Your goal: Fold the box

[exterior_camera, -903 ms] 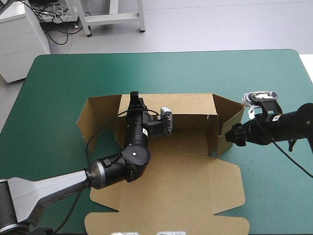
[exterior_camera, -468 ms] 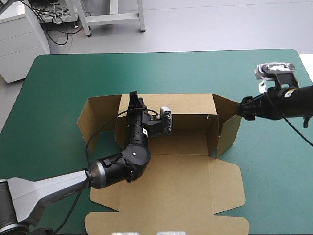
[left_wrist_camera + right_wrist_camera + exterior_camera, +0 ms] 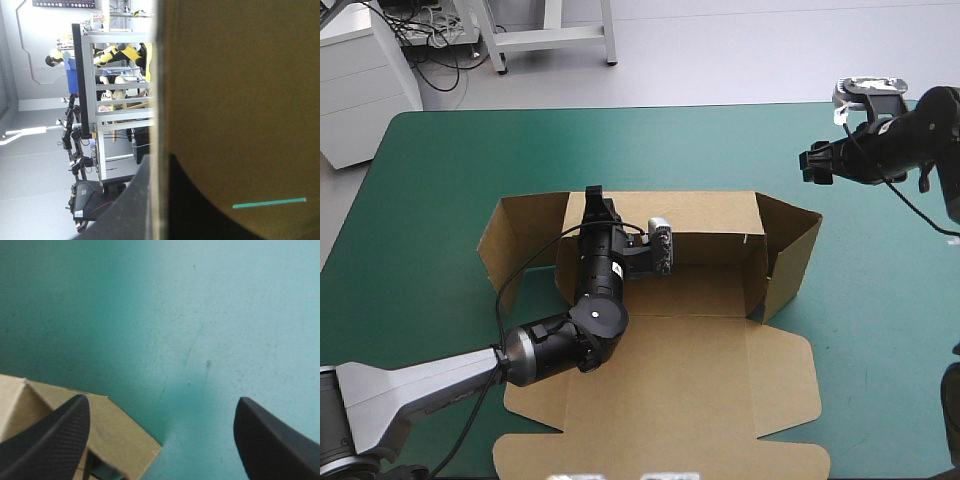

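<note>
That brown cut-cardboard box looks light and stiff, bending only at creases. Left tool is clamped on its raised back wall. Right tool gapes wide, side flap down beside it. I'd grab that flap's edge.

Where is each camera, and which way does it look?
High view: above and behind, looking down on teal-green table cover and brown cardboard box; both arms show.
Left wrist view: on left arm, facing the box's back wall; left hand grips it.
Right wrist view: on right arm, facing down at the cover; open right hand shows.
Shared: high and right wrist show the box's right flap.
</note>
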`<control>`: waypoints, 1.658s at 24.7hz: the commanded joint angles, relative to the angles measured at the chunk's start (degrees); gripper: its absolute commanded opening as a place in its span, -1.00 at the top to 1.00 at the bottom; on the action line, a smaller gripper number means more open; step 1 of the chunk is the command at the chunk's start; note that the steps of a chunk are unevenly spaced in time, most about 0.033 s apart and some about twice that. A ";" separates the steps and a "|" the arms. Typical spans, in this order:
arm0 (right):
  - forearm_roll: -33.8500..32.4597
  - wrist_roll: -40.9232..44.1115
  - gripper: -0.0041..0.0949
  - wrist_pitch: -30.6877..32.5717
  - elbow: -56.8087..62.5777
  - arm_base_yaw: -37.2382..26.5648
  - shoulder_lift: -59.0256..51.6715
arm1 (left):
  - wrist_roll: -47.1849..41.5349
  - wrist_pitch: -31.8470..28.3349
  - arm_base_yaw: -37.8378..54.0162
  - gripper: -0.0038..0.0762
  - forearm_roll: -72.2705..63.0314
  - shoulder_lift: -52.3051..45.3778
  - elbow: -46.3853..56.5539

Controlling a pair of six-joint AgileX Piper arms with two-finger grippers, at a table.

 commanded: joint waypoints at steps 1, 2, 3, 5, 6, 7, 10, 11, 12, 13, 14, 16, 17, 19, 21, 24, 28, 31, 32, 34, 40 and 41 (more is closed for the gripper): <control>-0.95 0.05 -0.54 0.15 -2.55 -0.05 0.95 | -0.70 2.25 -0.08 0.98 3.85 -2.37 -1.58; -0.95 -0.10 -0.54 0.15 -2.55 -0.05 1.80 | -0.70 2.16 -0.08 0.98 3.85 -2.37 -1.58; -0.95 -0.09 -0.54 0.15 -2.55 -0.05 2.58 | -0.70 2.16 -0.08 0.98 3.85 -2.37 -1.58; -0.95 -0.18 -0.54 0.15 -2.55 -0.05 3.58 | -0.70 2.28 -0.08 0.98 3.85 -2.37 -1.58; -0.82 -0.18 -0.54 0.15 -2.55 -0.05 3.81 | -0.70 2.28 -0.08 0.98 3.85 -2.37 -1.58; -0.82 -0.18 -0.54 0.27 -2.55 -0.05 4.07 | -0.70 2.34 -0.08 0.98 3.85 -2.37 -1.58; -0.82 -0.63 -0.54 0.30 -1.72 -0.05 4.06 | -0.70 2.34 -0.08 0.98 3.85 -2.37 -1.58; -0.82 -0.92 -0.54 0.30 -1.19 -0.05 4.06 | -0.70 2.34 -0.08 0.98 3.85 -2.37 -1.58; -0.71 -1.52 -0.54 0.30 -0.70 -0.05 4.06 | -0.70 2.34 -0.08 0.98 3.85 -2.37 -1.58; -0.58 -2.12 -0.54 0.30 -0.07 -0.05 4.06 | -0.70 2.34 -0.08 0.98 3.85 -2.37 -1.58; -0.58 -2.12 -0.54 0.30 0.38 -0.05 3.95 | -0.70 2.41 -0.08 0.98 3.85 -2.37 -1.58; -0.35 -2.37 -0.54 0.30 1.52 -0.05 3.95 | -0.70 2.41 -0.08 0.98 3.85 -2.37 -1.58; -0.11 -2.37 -0.54 0.30 1.98 -0.05 3.95 | -0.70 2.41 -0.08 0.98 3.85 -2.37 -1.58; 1.48 -3.68 -0.54 0.30 3.79 -0.05 3.80 | -0.70 2.41 -0.08 0.98 3.85 -2.37 -1.58; 3.87 -5.73 -0.54 -0.59 6.44 -0.05 2.61 | -0.70 2.41 -0.08 0.98 3.85 -2.37 -1.58; 4.52 -7.07 -0.54 -2.82 10.32 -0.05 0.32 | -0.70 2.41 -0.08 0.98 3.85 -2.37 -1.58; 4.92 -10.02 -0.54 -7.95 19.00 -0.05 -4.55 | -0.70 2.41 -0.08 0.98 3.85 -2.37 -1.58; 8.02 -15.30 -0.54 -11.10 26.11 -0.15 -8.47 | -0.70 2.41 -0.08 0.98 3.85 -2.37 -1.58; 8.60 -16.21 -0.54 -11.48 27.09 -0.15 -9.04 | -0.70 2.41 -0.08 0.98 3.85 -2.37 -1.58; 10.37 -19.83 -0.54 -11.73 29.85 -0.15 -10.15 | -0.70 2.41 -0.08 0.98 3.85 -2.37 -1.58; 15.96 -28.55 -0.54 -10.03 34.70 -0.15 -11.59 | -0.70 2.41 -0.08 0.98 3.85 -2.37 -1.58; 17.32 -29.65 -0.54 -9.91 35.54 -0.15 -11.87 | -0.70 2.41 -0.08 0.98 3.85 -2.37 -1.58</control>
